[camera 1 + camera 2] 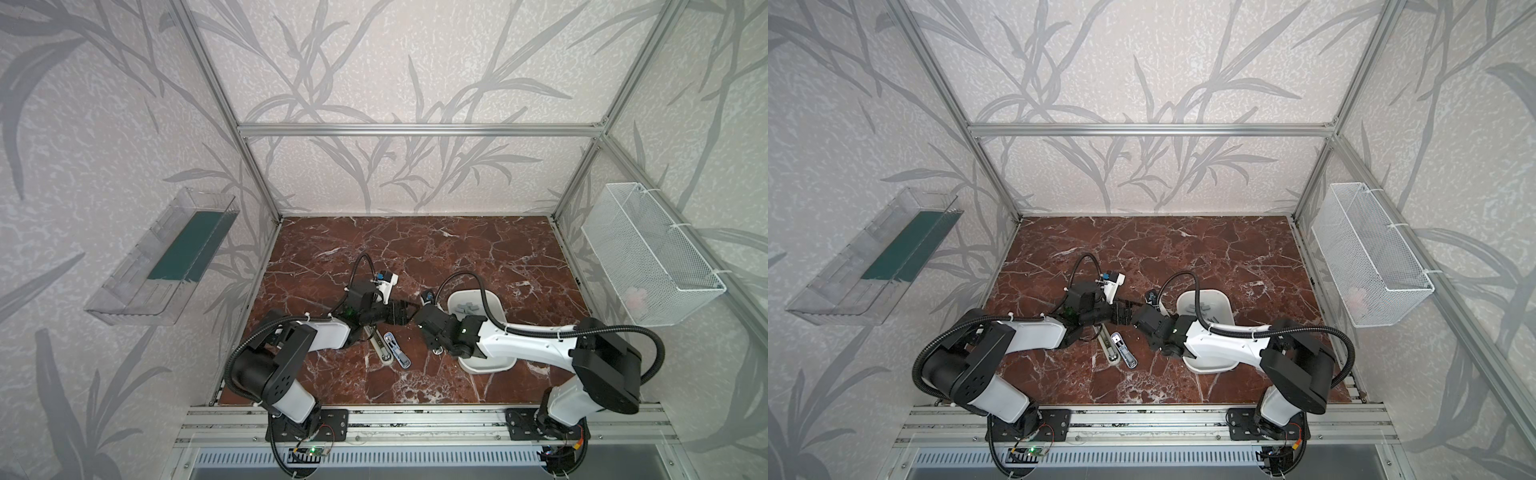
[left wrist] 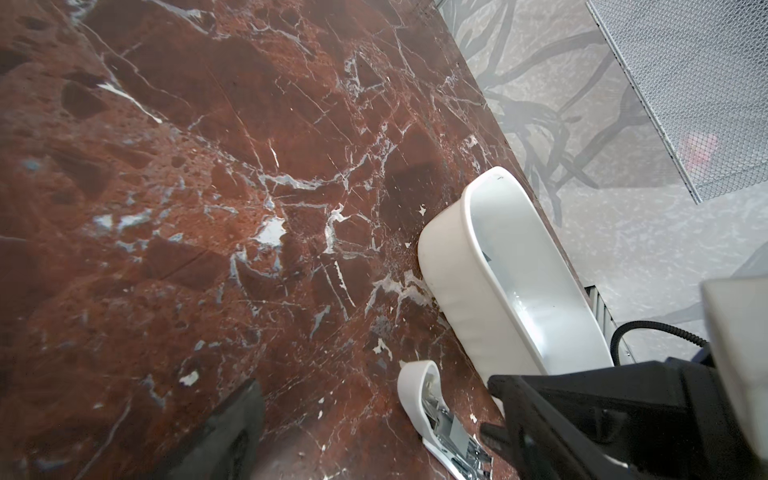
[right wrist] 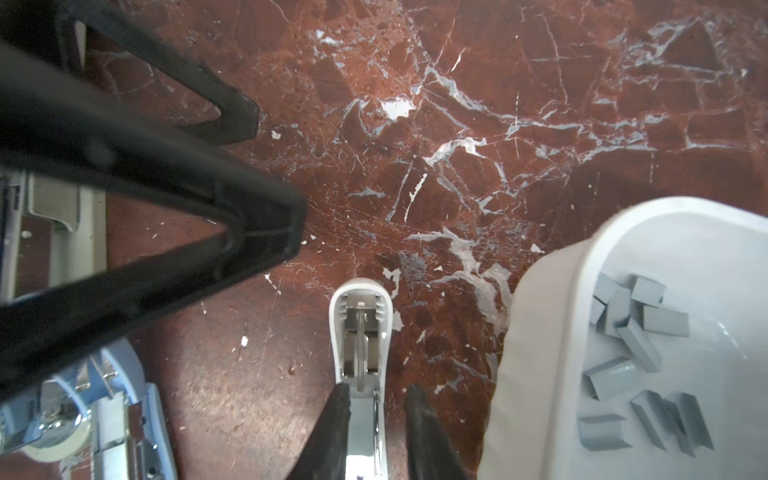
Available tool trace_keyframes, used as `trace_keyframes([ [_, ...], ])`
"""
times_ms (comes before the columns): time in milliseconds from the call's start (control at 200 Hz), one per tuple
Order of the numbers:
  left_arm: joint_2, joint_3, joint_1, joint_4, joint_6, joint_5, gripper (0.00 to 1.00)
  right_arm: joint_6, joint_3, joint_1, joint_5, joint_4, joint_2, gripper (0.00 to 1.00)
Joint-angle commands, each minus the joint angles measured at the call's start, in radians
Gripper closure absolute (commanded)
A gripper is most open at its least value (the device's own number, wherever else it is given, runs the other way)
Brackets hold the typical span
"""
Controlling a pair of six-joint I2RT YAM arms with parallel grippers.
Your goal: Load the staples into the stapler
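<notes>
right wrist: stapler (image 3: 360,328) near tray rim (image 3: 555,266)

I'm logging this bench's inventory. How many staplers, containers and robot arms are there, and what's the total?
Staplers: 3 (blue stapler, white stapler, grey-beige stapler)
Containers: 3 (white tray, clear bin, wire basket)
Robot arms: 2 (left arm, right arm)
Total: 8

A red-brown marble counter (image 1: 415,249) is lying inside a metal frame (image 1: 415,129), with a white tub (image 1: 496,301) sitting toward its right. A clear bin (image 1: 124,291) holding a dark green sheet (image 1: 187,245) is hanging on the left wall, and a white wire basket (image 1: 648,257) is hanging on the right wall
</notes>
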Motion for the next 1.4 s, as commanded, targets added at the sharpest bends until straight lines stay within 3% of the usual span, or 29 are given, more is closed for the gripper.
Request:
trace_keyframes([
  [0, 0.017, 0.035, -0.009, 0.064, -0.016, 0.044, 0.1, -0.004, 0.034, -0.004, 0.009, -0.039, 0.041, 0.74],
  [370, 0.033, 0.05, -0.014, 0.021, 0.018, 0.035, 0.1, 0.009, 0.042, -0.004, -0.012, -0.07, 0.074, 0.77],
  [1085, 0.0, 0.031, -0.07, -0.068, 0.08, -0.018, 0.11, 0.067, -0.077, 0.025, -0.003, -0.067, -0.064, 0.81],
  [1395, 0.099, 0.053, -0.127, -0.04, 0.063, -0.02, 0.14, 0.046, -0.084, 0.021, 0.055, -0.022, -0.118, 0.78],
])
